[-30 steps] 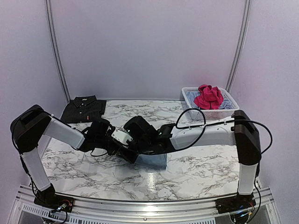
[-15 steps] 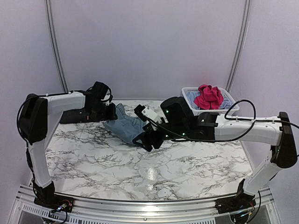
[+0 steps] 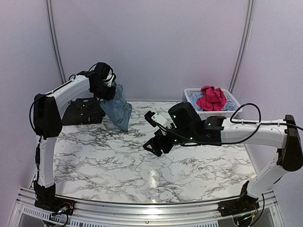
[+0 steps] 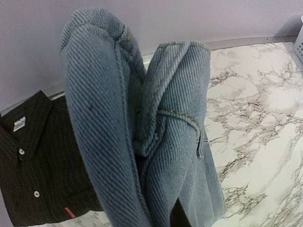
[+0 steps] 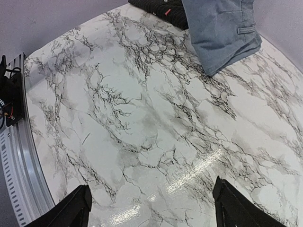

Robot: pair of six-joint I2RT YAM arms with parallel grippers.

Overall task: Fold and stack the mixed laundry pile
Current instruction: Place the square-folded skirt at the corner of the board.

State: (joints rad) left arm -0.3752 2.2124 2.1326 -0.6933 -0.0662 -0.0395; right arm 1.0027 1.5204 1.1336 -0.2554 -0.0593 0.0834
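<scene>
Denim garment [image 3: 117, 106], grey-blue and bunched, hangs at 11 o'clock of the marble table [image 3: 189, 165], its lower corner close to the surface. Left gripper [image 3: 106, 89] is clenched on its top edge, raised above the table. Black pinstriped shirt [image 3: 85, 111] lies folded flat just beside it at 10 o'clock. Pink-red garment [image 3: 211, 98] and light blue pieces [image 3: 194, 98] sit in the white basket [image 3: 218, 115] at 1 o'clock. Right gripper [image 3: 155, 143] hovers over the table centre, fingers spread wide, grasping nothing.
</scene>
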